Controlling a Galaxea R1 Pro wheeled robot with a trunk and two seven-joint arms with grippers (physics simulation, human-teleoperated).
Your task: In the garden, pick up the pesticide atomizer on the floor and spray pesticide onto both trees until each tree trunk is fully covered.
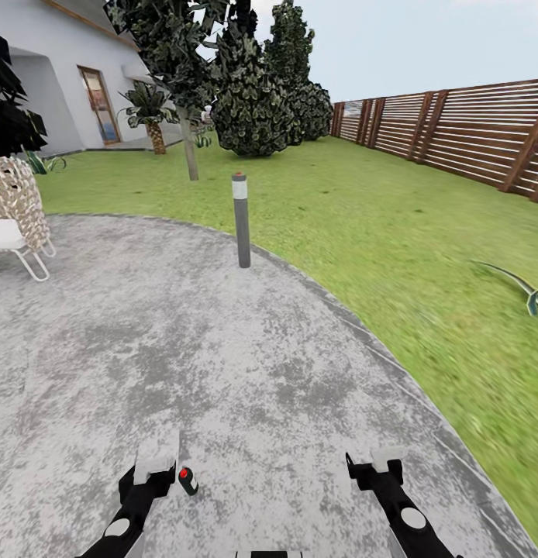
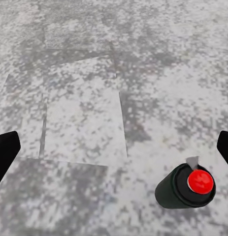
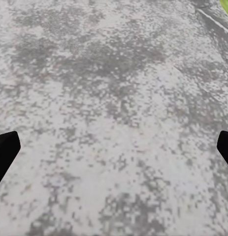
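Paving of mottled grey stone point(image 1: 246, 364) lies under me in my head view, curving out to the lawn point(image 1: 393, 225) and the slatted fence point(image 1: 470, 132). Low in that view my left pincer point(image 1: 154, 466) and right pincer point(image 1: 375, 463) hang over the stone, arms cut off by the frame. The pesticide atomizer point(image 1: 188, 480) stands just beside my left pincer, toward the right one; I make out only a dark body and red spot. A grey bollard point(image 1: 241, 221) stands at the paving's edge. One pale trunk point(image 1: 190, 147) rises on the grass well beyond, its crown cropped.

From my left wrist, the atomizer point(image 2: 186, 186) shows its black top and red button, dark green body plainly showing; my fingertips point(image 2: 5, 152) sit spread wide, empty.

From my right wrist, fingertips point(image 3: 5, 150) are equally spread over bare stone.
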